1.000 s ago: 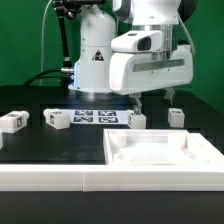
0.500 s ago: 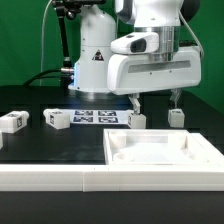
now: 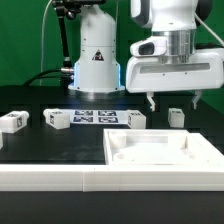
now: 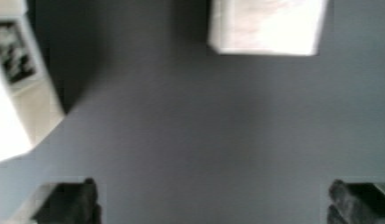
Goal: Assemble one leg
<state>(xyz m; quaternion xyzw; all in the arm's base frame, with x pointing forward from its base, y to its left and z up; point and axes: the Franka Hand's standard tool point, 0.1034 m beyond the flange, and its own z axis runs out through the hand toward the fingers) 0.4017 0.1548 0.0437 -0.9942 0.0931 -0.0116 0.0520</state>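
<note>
Several small white legs with marker tags lie in a row on the dark table: one at the far left [image 3: 12, 121], one beside it [image 3: 56, 119], one near the middle [image 3: 136, 119] and one at the right [image 3: 176, 117]. My gripper [image 3: 172, 102] hangs open and empty near the right leg, not over it, and clear of it. In the wrist view a white leg [image 4: 269, 25] lies ahead of the open gripper [image 4: 214, 205]. Another white block with a tag [image 4: 15, 80] shows at the frame edge. Nothing is between the fingertips [image 4: 64, 200].
The large white recessed panel [image 3: 160, 150] lies in front of the legs on the exterior view's right. The marker board [image 3: 95, 116] lies between the second and third legs. The robot base [image 3: 95, 60] stands behind, and a white rail [image 3: 50, 178] runs along the front.
The gripper has moved toward the exterior view's right, to near the right leg, and sits slightly lower. It stays open. The legs have not moved.
</note>
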